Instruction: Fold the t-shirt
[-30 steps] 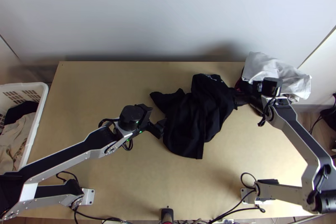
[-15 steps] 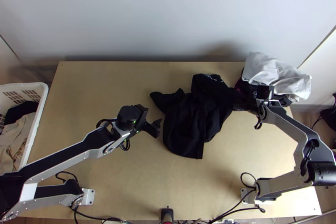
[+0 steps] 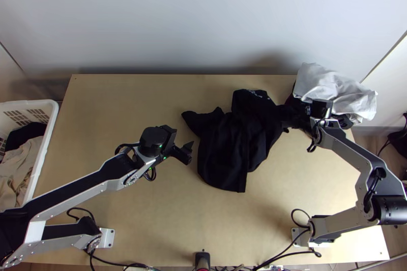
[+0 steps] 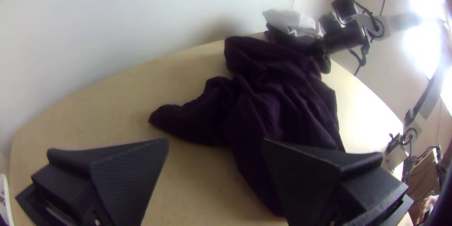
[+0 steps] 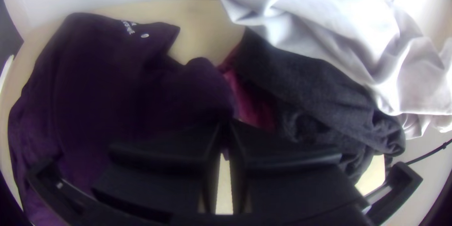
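Leftward moved the black left gripper, spread wide, empty; right of centre, the right gripper pinches the bunched black cloth t-shirt, folding undone.

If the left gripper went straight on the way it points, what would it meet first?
Probably the t-shirt, bunched just ahead of the left gripper. Its height is hard to judge, so it might pass above the cloth.
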